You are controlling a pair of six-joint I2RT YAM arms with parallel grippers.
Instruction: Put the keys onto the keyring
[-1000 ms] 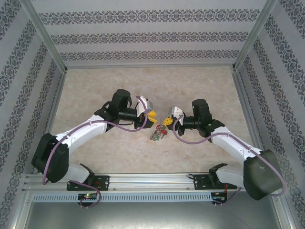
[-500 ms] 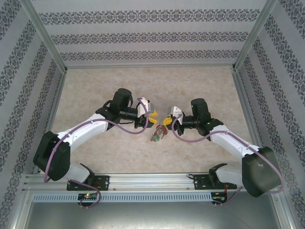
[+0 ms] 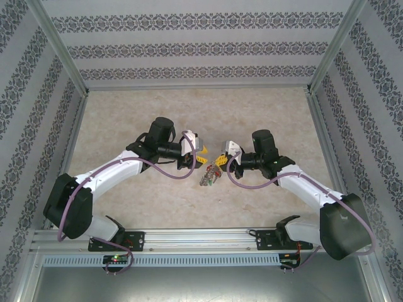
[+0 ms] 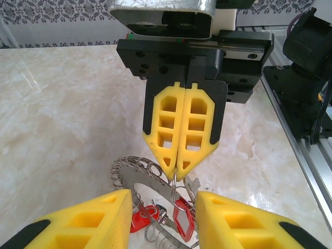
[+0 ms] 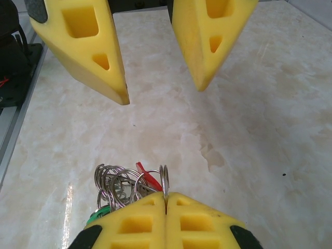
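The right gripper (image 4: 176,174) is clenched tip to tip on a thin silvery link of the keyring (image 4: 129,165). The hoop sits tilted just under its fingertips, with the keys (image 4: 182,218) – red heads showing – bunched beneath. The left gripper (image 5: 162,94) faces it closely, jaws parted, grasping nothing.

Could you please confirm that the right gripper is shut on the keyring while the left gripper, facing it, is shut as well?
Not quite: the left gripper is open, its fingers standing well apart, as the right wrist view shows. The rest holds: the right gripper is shut on the keyring, and the left one faces it.
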